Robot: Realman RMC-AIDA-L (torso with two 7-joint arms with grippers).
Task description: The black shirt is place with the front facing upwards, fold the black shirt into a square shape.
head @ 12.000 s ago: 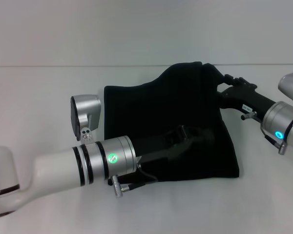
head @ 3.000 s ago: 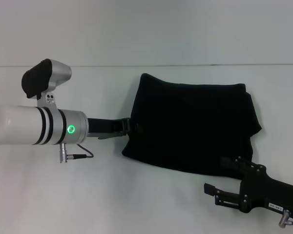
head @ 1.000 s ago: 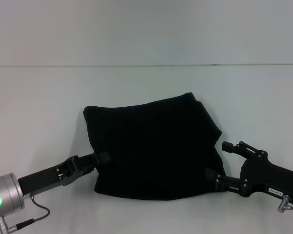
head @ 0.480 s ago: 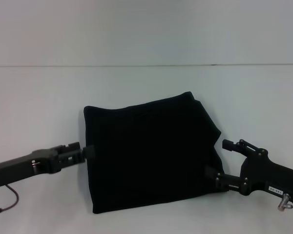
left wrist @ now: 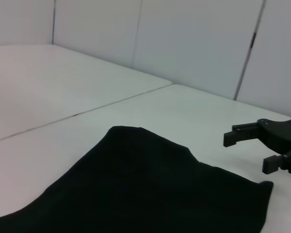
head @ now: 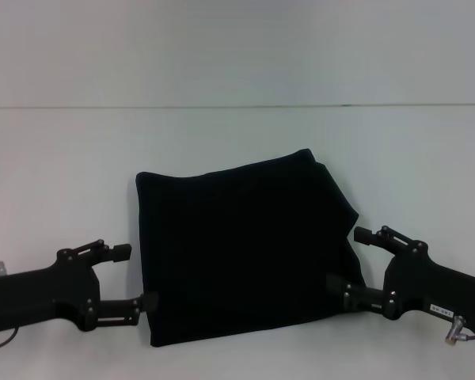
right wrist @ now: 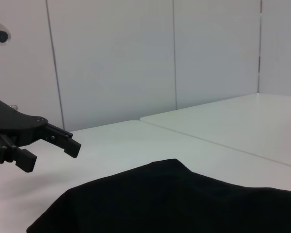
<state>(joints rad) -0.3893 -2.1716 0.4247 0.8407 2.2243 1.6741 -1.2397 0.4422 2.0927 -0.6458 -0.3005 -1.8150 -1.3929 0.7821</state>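
Head view shows the shirt [head: 245, 257] lying in the middle of the frame as a folded, roughly square black block on the white table [head: 237, 142]; its lettering and neck label are hidden inside the folds, so I can read nothing on it. My left gripper [head: 136, 277] sits at lower left, arm cut off by the frame edge, fingers spread, the lower tip just beside the shirt's left edge. My right gripper [head: 350, 259] sits at lower right, fingers also spread, the lower one reaching in over the shirt's right edge. A small white label on my right arm is too small to read. Half a second ago my left gripper was higher along that left edge; the shirt has stayed put.
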